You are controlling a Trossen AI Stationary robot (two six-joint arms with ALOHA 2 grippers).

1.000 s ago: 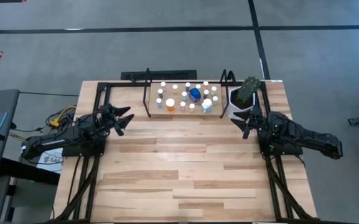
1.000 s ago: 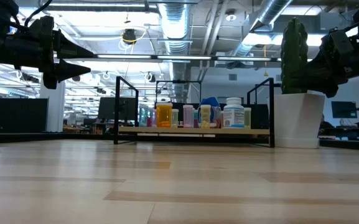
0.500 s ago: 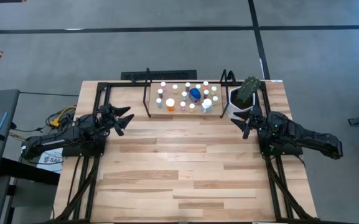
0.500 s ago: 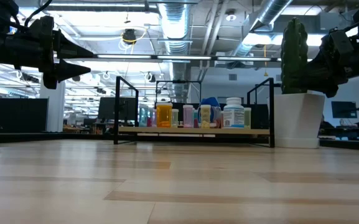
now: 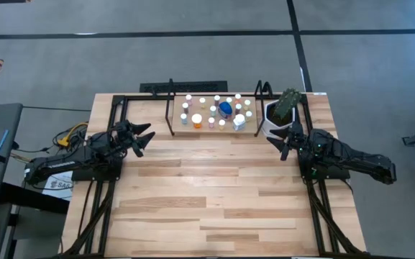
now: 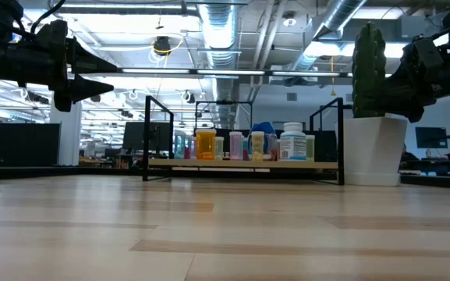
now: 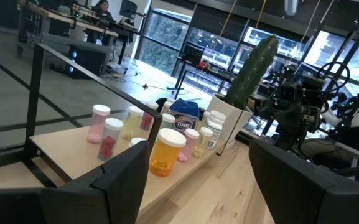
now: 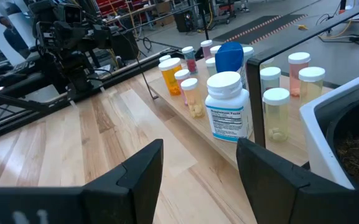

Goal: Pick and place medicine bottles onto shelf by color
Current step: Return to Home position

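We see the small, mostly white-capped medicine bottles (image 5: 214, 113) all standing on the low light-wood, black-framed shelf (image 6: 240, 163). None lies on the plank counter (image 5: 214, 201) before the shelf, so we judge the placing finished. Left of the shelf the left gripper (image 5: 144, 136), and right of it the right gripper (image 5: 279, 146), hover empty, fingers apart.

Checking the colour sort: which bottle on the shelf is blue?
The wide blue bottle near the middle of the shelf: seen from above its top is blue, while the other bottles show pale caps.
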